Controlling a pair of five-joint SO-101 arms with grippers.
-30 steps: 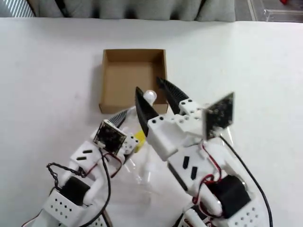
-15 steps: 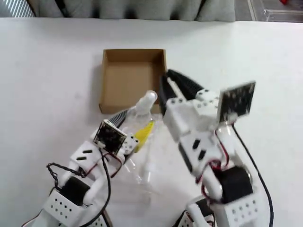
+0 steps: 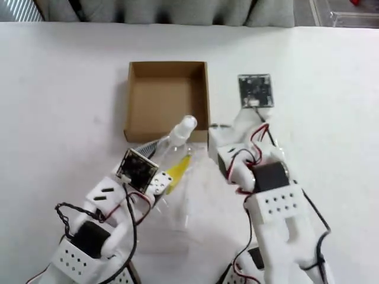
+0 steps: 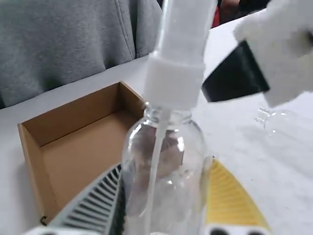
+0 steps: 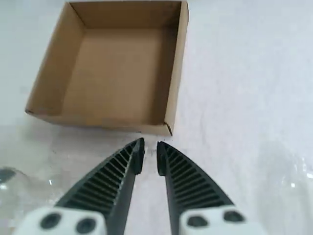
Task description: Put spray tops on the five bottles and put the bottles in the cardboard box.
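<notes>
Left wrist view: a clear bottle is seen gripped at its body by the grey and yellow fingers of the left gripper, with a white spray top seated on its neck. Whether the top is screwed fully down cannot be told. From the high view, the bottle is held tilted, its top just over the near wall of the cardboard box; no bottle has been put in the box yet. The right gripper is drawn almost closed on nothing and is poised just beside the box's near corner. Another bottle, apparently uncapped, is left lying on the table.

Several faults could be expected from here. The smooth bottle could slip or swing if carried tilted. A loose top could be knocked off against the box wall. The light box could be shoved if the bottle is lowered short of its rim, and the right gripper could be struck, being so near.
</notes>
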